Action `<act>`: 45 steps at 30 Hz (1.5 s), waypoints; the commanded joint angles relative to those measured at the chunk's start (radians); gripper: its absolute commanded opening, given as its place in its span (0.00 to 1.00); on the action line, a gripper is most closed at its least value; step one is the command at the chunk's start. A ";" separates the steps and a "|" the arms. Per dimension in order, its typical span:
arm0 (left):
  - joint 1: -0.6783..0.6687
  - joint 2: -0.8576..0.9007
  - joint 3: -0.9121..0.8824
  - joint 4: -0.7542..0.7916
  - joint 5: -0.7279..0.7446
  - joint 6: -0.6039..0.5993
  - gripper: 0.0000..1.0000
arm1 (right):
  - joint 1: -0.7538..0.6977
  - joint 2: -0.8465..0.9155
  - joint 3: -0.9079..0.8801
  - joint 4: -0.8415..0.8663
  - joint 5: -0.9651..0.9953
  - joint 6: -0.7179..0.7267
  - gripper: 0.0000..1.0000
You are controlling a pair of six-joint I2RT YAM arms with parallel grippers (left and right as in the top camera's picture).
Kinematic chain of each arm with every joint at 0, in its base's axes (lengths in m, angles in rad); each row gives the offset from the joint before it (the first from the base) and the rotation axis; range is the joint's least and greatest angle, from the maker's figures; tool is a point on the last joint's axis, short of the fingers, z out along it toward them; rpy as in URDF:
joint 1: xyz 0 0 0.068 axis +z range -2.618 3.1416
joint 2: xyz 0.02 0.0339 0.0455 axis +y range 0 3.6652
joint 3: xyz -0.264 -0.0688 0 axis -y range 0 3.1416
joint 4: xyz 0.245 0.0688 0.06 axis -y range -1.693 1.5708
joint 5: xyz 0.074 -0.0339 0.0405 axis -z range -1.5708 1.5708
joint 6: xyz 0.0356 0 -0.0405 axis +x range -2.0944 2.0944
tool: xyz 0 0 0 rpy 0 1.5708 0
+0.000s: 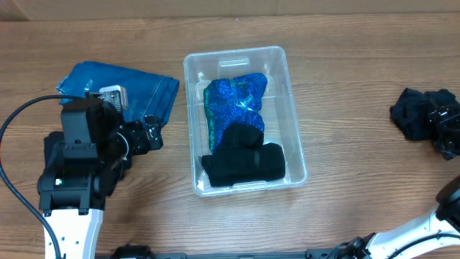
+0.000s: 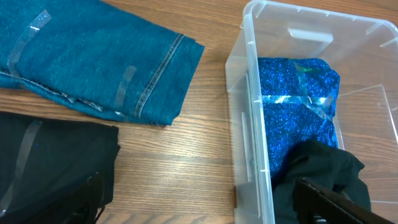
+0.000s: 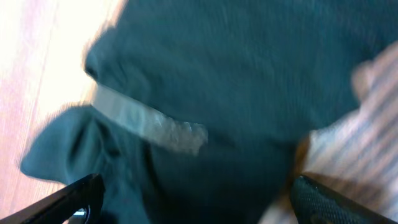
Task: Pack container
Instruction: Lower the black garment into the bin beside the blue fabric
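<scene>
The clear container [image 1: 190, 108] stands in the middle of the table. It holds a blue glittery cloth [image 1: 237, 101] and a black cloth [image 1: 243, 160] at its near end. My left gripper [image 1: 147, 134] is open and empty, just left of the container, whose wall shows in the left wrist view [image 2: 250, 124]. Its fingers [image 2: 199, 210] hang high above the cloths left of the container. My right gripper [image 1: 447, 128] is at the far right over a crumpled black cloth [image 1: 415, 114]. Its open fingers [image 3: 199, 202] straddle this black cloth [image 3: 217, 81], which carries a tape strip.
A folded blue denim cloth [image 1: 126, 86] lies left of the container, also in the left wrist view [image 2: 93, 56]. A black cloth [image 2: 50, 162] lies under my left arm [image 1: 54, 147]. Bare wood runs between the container and the right cloth.
</scene>
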 commanded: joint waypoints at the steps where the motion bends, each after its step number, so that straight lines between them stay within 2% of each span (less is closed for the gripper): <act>1: 0.004 0.003 0.022 0.003 -0.004 0.016 1.00 | 0.017 0.053 0.011 0.079 -0.117 0.020 0.53; 4: 0.004 0.003 0.022 0.005 -0.003 0.016 1.00 | 0.038 0.051 0.011 0.153 -0.266 0.020 0.04; 8: 0.004 0.003 0.022 0.005 -0.003 0.016 1.00 | 0.077 -0.028 0.025 0.126 -0.341 0.015 0.04; 12: 0.004 0.003 0.022 0.005 -0.003 0.016 1.00 | 0.168 -0.309 0.025 0.094 -0.360 -0.013 0.04; 17: 0.004 0.003 0.022 -0.005 -0.003 0.016 1.00 | 0.451 -0.629 0.026 -0.058 -0.373 -0.198 0.04; 19: 0.004 0.003 0.022 -0.007 -0.003 0.016 1.00 | 0.675 -0.711 0.026 -0.185 -0.321 -0.311 0.04; 22: 0.004 0.003 0.022 -0.011 -0.003 0.016 1.00 | 0.950 -0.704 0.026 -0.238 -0.211 -0.276 0.04; 25: 0.004 0.003 0.022 -0.013 -0.003 0.016 1.00 | 1.172 -0.661 0.025 -0.161 -0.043 -0.101 0.04; 28: 0.004 0.003 0.021 -0.016 -0.004 0.016 1.00 | 1.302 -0.569 0.025 -0.147 0.013 -0.085 0.04; 29: 0.004 0.003 0.021 -0.018 -0.004 0.017 1.00 | 1.317 -0.521 0.025 -0.153 0.007 -0.087 0.04; 32: 0.004 0.003 0.021 -0.018 -0.004 0.016 1.00 | 1.327 -0.395 0.026 -0.180 -0.171 -0.354 0.04; 35: 0.004 0.003 0.021 -0.019 -0.003 0.016 1.00 | 1.327 -0.331 0.026 -0.270 -0.113 -0.596 0.04; 37: 0.004 0.003 0.021 -0.024 -0.004 0.016 1.00 | 1.327 -0.329 0.029 -0.264 0.001 -0.632 0.04; 39: 0.004 0.003 0.021 -0.026 -0.004 0.016 1.00 | 1.328 -0.329 0.051 -0.266 0.010 -0.670 0.04; 42: 0.004 0.003 0.021 -0.032 -0.004 0.016 1.00 | 1.329 -0.329 0.111 -0.250 0.010 -0.657 0.04; 45: 0.004 0.003 0.021 -0.032 -0.005 0.017 1.00 | 1.327 -0.329 0.154 -0.098 0.048 -0.365 0.04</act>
